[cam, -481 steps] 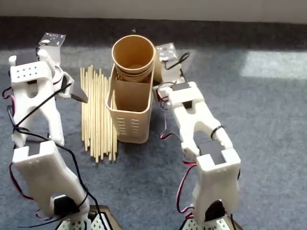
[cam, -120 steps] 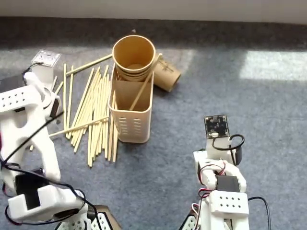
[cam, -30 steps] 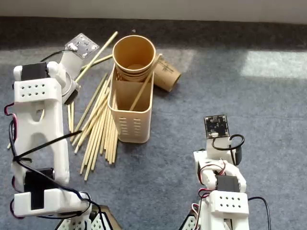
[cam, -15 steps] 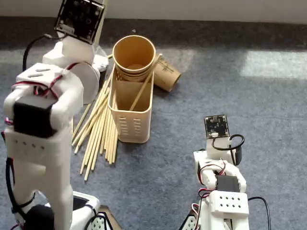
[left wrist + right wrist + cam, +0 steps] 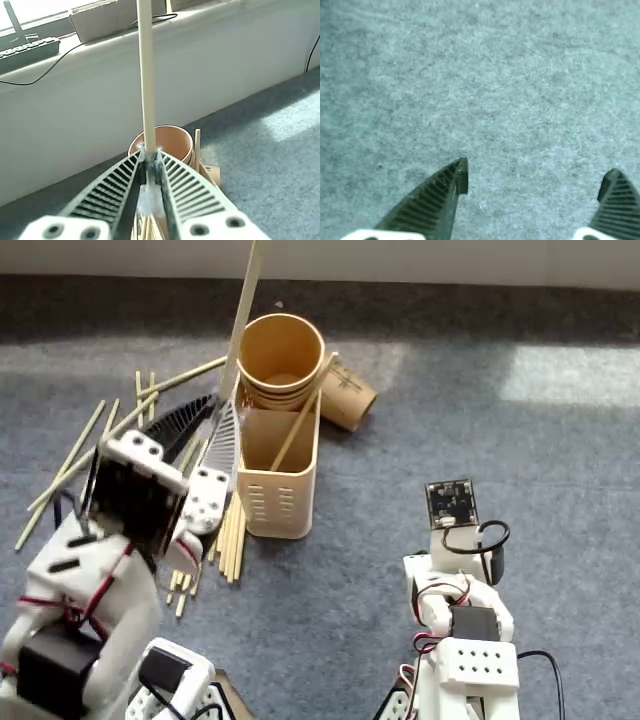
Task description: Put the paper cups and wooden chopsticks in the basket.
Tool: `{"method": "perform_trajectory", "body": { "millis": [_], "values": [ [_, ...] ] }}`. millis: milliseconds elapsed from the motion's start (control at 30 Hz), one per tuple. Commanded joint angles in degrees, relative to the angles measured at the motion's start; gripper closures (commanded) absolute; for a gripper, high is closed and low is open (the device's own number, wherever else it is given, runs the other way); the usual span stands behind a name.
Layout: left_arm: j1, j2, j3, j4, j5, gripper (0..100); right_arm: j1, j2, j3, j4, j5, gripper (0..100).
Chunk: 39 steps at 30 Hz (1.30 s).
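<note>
The left tool (image 5: 149, 155) is clamped tight on a single pale wooden chopstick (image 5: 145, 75). It grips the stick near its lower end, so the stick stands almost upright in front of the stack of brown paper cups (image 5: 278, 355) at the far end of the cream slotted plastic basket (image 5: 275, 505). Half a second ago that arm was already up above the sticks beside the basket. Now it has pulled back with one in its grip. The pile has been knocked wider, with several loose wooden chopsticks (image 5: 60, 475) splayed well left of the basket. To my eye, one more stick is ready to go in next to the leaning chopstick (image 5: 300, 420) already inside. Most of the sticks are yet to follow, and a tipped brown paper cup (image 5: 350, 395) lies just beside the basket. The right tool (image 5: 537, 177) hangs spread open over the bare grey carpeted worktop (image 5: 520, 460), well apart from it all.
</note>
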Motion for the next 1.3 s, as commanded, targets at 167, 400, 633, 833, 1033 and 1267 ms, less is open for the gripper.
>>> {"method": "perform_trajectory", "body": {
  "millis": [167, 400, 633, 833, 1033, 1267],
  "values": [
    [-1.7, -1.4, 21.1, -23.6, -0.5, 100, 0.5, -0.6, -0.3, -1.1, 0.7, 60.5],
    [-1.5, 5.2, 23.5, -30.9, -0.5, 100, 0.5, -0.6, -0.3, -1.1, 0.7, 60.5],
    [-1.6, 5.4, 25.5, -30.9, -0.7, 86, 0.5, -0.6, -0.3, -1.1, 0.7, 60.5],
    [-1.9, 5.4, 27.2, -30.9, -0.8, 85, 0.5, -0.6, -0.3, -1.1, 0.7, 60.5],
    [-9.5, 5.4, 23.7, -30.6, -0.8, 84, 0.5, -0.6, -0.3, -1.1, 0.7, 60.5],
    [-33.4, 6.0, 13.8, -26.1, -0.7, 84, 0.5, -0.6, -0.3, -1.1, 0.7, 60.5]
  ]
}}
